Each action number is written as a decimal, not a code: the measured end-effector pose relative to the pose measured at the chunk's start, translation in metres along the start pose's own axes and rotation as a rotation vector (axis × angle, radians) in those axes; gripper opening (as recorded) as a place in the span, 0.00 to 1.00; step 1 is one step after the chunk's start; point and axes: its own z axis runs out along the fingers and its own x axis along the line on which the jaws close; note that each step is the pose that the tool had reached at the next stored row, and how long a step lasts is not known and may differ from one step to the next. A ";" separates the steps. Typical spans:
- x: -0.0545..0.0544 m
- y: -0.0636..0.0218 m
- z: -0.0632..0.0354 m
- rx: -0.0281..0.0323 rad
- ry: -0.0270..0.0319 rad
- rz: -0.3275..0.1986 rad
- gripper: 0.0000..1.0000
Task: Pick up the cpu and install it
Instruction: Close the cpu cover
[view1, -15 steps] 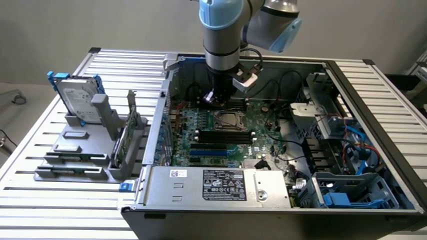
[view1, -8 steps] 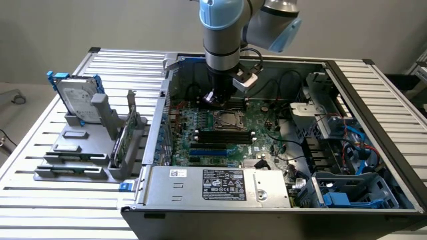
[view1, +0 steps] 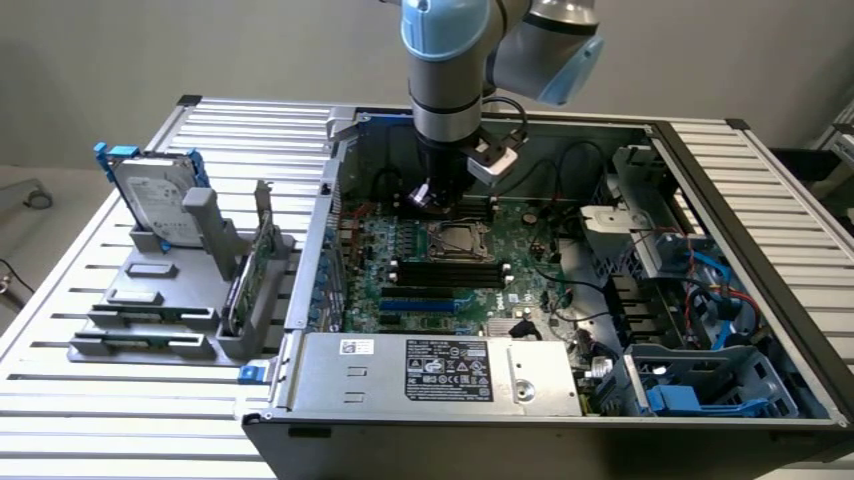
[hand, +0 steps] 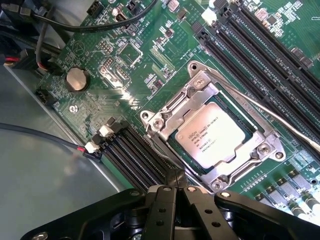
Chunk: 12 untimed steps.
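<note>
Closed gripper (hand: 175, 181) hovering by the socket (hand: 199, 82), cpu (hand: 212, 137) lying in it
Its jaws are pressing together on nothing, just beside the socket. If it sinks lower it is likely risking nudging the cpu askew, or catching the lever (hand: 260, 107) beyond the socket.

The socket frame (hand: 192, 97) covers the edges of the cpu (hand: 212, 135), whose printing is too small to read. The arm (view1: 447, 60) is cut off at the exterior view's upper edge.
</note>
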 end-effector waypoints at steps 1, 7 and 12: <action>0.000 0.0002 0.0000 0.0000 -0.0001 0.000 0.11; 0.001 0.0011 0.0005 0.0001 -0.0001 0.000 0.11; 0.002 0.0018 0.0010 0.0002 -0.0003 -0.001 0.11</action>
